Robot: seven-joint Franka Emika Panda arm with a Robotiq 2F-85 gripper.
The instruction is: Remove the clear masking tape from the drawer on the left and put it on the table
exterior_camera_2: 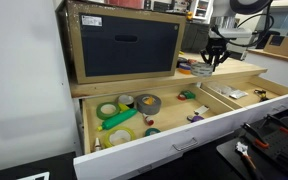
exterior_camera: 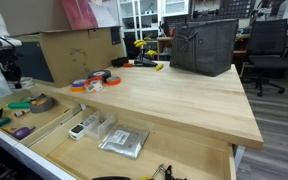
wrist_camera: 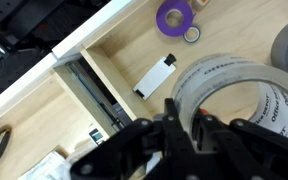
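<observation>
While the fingers (wrist_camera: pixel 189 128) clamp its rim, the clear masking tape (wrist_camera: pixel 234 70) hangs in the air above the drawer (wrist_camera: pixel 124 55), not yet on the worktop (exterior_camera: pixel 174 95).

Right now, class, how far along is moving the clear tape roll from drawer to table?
Done: the translucent whitish tape roll is out of the shallow pale-wood drawer. In hand: the gripper is shut on its rim, above the drawer floor. Left: carry it over the light butcher-block table and set it down.
</observation>
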